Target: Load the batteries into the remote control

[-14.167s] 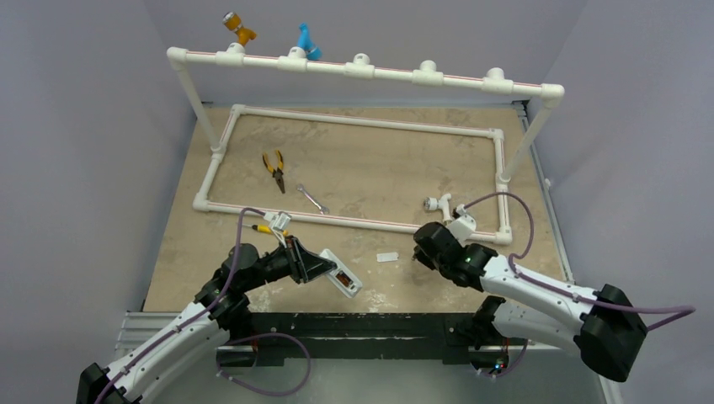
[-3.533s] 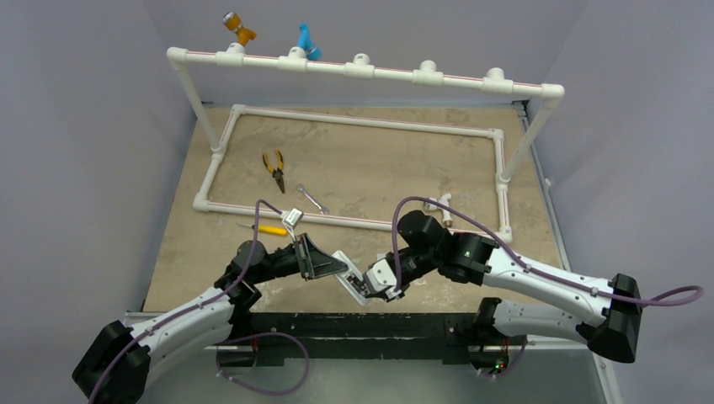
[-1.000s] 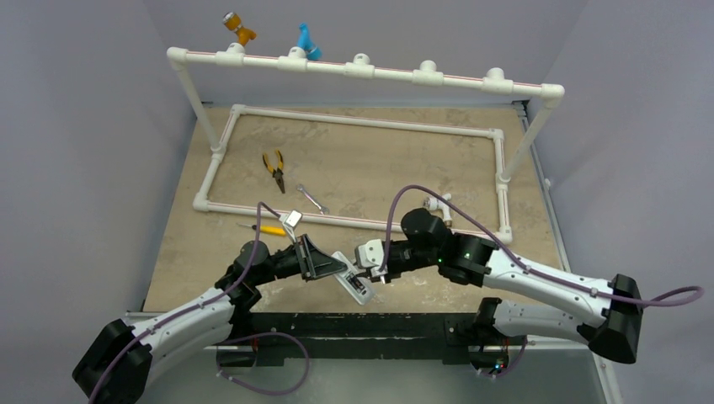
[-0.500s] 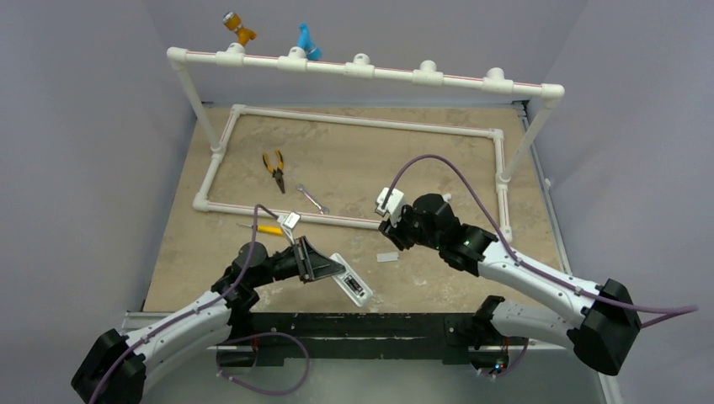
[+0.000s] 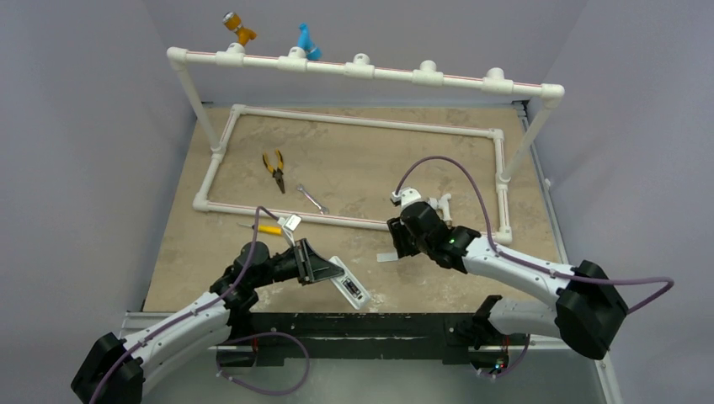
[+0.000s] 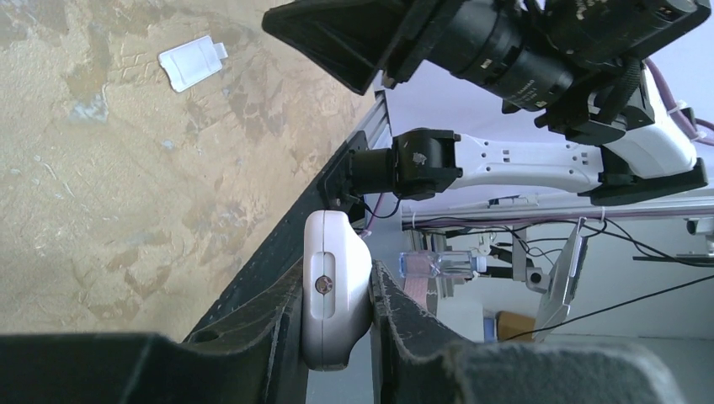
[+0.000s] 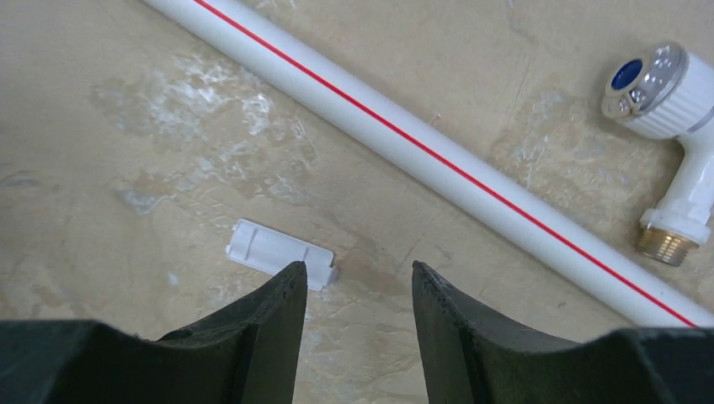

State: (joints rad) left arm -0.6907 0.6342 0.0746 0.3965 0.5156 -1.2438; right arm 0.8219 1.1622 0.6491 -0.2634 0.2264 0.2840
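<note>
While pinching the small white slim plastic remote control (image 5: 348, 286) by one end with the left hand (image 6: 335, 282), holds it tilted above the near edge of the mottled tan worktop (image 5: 379, 151), left of centre, with the back side turned up. Visible from above in its open recess: something dark, probably the two thin dark cylinder batteries (image 5: 354, 291), but too small to be sure. Pressed from both sides against the rounded white body by the two black fingers (image 6: 282, 337), with no gap to see in the left wrist view.

More to the right, hovering low with the right hand (image 7: 354, 273) about half open and holding nothing. Just below it, lying flat on the worktop: small flat white rectangular plastic cover piece (image 7: 280, 252), near the tip of one finger and not between the two. Farther off, a long white pipe with a red stripe (image 7: 421, 143) and a white elbow fitting with a brass end (image 7: 674, 93).

Judged as the step of fetching the cover to shut the compartment. Possible troubles from here:
- Coming down off-centre and pushing the thin piece away across the worktop instead of catching it.
- Failing to lift it, being so flat.
- Spilling the batteries from the uncovered recess by tilting the remote further.
- Losing the remote, gripped only at one end.
</note>
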